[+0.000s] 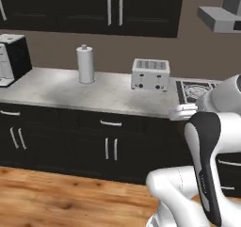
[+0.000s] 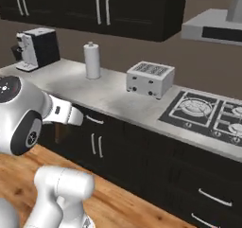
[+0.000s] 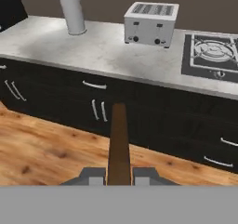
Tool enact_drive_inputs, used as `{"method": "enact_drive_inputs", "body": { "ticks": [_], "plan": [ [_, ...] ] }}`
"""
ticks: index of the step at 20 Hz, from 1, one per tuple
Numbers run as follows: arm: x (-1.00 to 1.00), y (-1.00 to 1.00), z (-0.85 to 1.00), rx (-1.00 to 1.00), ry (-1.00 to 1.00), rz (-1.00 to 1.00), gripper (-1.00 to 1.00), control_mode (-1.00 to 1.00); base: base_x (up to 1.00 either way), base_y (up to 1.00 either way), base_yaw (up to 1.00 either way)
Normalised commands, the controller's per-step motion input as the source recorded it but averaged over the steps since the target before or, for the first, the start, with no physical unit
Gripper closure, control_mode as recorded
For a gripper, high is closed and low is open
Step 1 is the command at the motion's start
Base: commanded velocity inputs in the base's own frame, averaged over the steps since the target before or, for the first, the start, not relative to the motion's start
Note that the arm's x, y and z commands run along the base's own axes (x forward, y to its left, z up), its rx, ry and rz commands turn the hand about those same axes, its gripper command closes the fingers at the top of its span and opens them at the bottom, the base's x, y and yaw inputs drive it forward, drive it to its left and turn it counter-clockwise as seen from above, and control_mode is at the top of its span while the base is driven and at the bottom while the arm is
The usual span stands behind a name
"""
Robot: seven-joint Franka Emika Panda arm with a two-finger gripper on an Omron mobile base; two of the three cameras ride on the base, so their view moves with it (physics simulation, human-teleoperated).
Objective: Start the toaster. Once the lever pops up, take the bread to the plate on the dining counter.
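Note:
The silver-grey toaster (image 1: pixel 150 74) (image 2: pixel 150 79) (image 3: pixel 151 23) stands on the marbled worktop, well ahead of my hand and across a strip of wooden floor. In the hand view my gripper (image 3: pixel 119 176) is shut on the bread (image 3: pixel 119 144), a thin dark brown slice seen edge-on, rising from between the fingertips (image 3: pixel 93 175). My white hand (image 1: pixel 181 111) (image 2: pixel 66 113) hovers in front of the dark lower cabinets, level with the worktop's edge. The plate and the dining counter are out of view.
A tall white canister (image 1: pixel 85 64) stands left of the toaster. A coffee machine (image 1: pixel 12 59) sits at the worktop's far left. The gas hob (image 2: pixel 208 111) lies right of the toaster under a range hood (image 2: pixel 212 28). Dark wall cabinets (image 1: pixel 108 7) hang above.

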Motion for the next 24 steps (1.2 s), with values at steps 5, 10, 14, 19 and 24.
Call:
{"method": "enact_drive_inputs", "body": {
  "ticks": [5, 10, 14, 19, 24],
  "plan": [
    [0.0, 0.0, 0.0, 0.0, 0.0, 0.0, 1.0, 1.0, -0.06, -0.01, 0.99],
    [0.0, 0.0, 0.0, 0.0, 0.0, 0.0, 1.0, 1.0, 0.0, 0.0, 1.0],
    [0.0, 0.0, 0.0, 0.0, 0.0, 0.0, 1.0, 1.0, 0.0, 0.0, 1.0],
    [0.0, 0.0, 0.0, 0.0, 0.0, 0.0, 1.0, 1.0, 0.02, -0.08, 0.96],
    [0.0, 0.0, 0.0, 0.0, 0.0, 0.0, 1.0, 1.0, 0.13, -0.23, 0.9]
  ]
}}
